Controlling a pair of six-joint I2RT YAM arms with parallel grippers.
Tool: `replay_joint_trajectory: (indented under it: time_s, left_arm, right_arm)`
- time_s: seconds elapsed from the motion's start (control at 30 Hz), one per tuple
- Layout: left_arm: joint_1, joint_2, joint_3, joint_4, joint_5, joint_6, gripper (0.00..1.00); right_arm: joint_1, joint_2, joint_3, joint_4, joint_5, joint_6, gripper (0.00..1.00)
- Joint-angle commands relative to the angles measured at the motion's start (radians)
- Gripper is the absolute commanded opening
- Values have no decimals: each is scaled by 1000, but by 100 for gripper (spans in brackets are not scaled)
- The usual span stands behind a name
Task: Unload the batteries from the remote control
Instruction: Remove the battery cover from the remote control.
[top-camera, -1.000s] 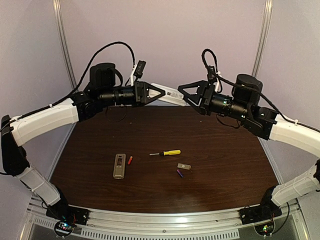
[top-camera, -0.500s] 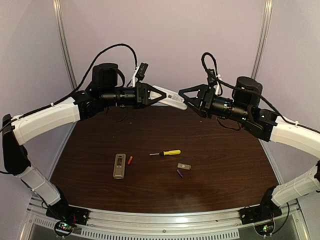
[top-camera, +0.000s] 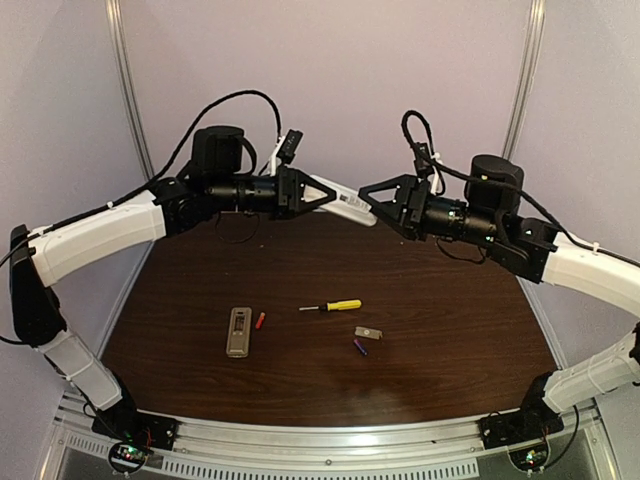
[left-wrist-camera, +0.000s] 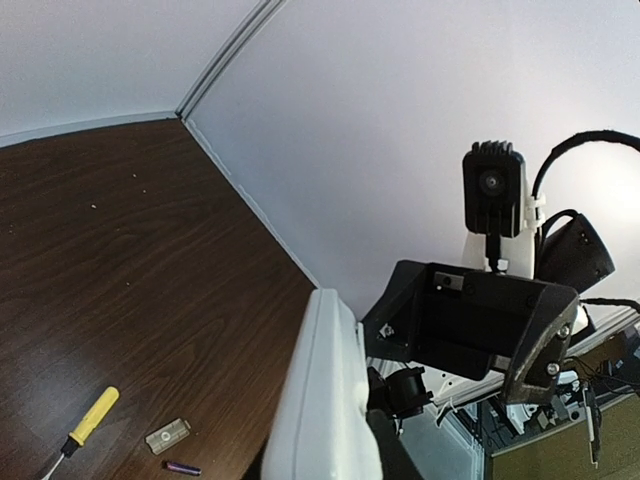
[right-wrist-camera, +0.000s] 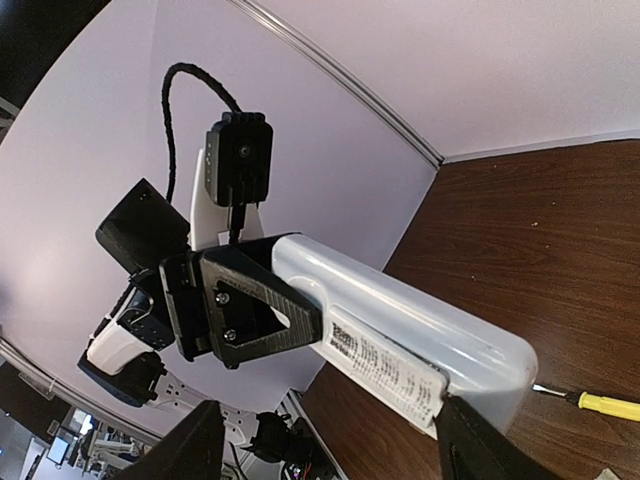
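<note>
A purple battery (top-camera: 359, 347) lies nearest on the tabletop (top-camera: 450, 300), just beside the grey cover plate (top-camera: 368, 333). To the left, a red battery (top-camera: 260, 320) lies beside a grey remote (top-camera: 238, 332), with the screwdriver (top-camera: 332, 306) beyond. Above the far edge, the left gripper (top-camera: 325, 192) is clamped on a white remote (top-camera: 347, 201). The right gripper (top-camera: 366, 192) has its jaws apart at the remote's free end.

A long white remote (top-camera: 347, 202) sits in the air over the table's far middle, tilted down to the right. Its left end is clamped in the left gripper (top-camera: 325, 193), and a printed label shows on one face. A shorter grey remote (top-camera: 238, 331) lies flat on the table left of centre, running near to far, with a red battery (top-camera: 260, 320) just beside its right edge. A purple battery (top-camera: 359, 347) lies well apart to the right of both.
</note>
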Motion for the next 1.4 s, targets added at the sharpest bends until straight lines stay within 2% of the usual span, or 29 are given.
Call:
replay_joint_trajectory:
  time_s: [0.0,0.47,1.37]
  left_arm:
    - [-70,56,28,32,66,-3,0]
    - [-70,66,25,18,60,-2,0]
    - [-59,77,26,-1,66,8,0]
  right_arm:
    - [47,-7,32,79,-201,-11,73]
    - [47,-19,48,81,-229,-15,73]
    - [47,-41,92,217,-279,56,70]
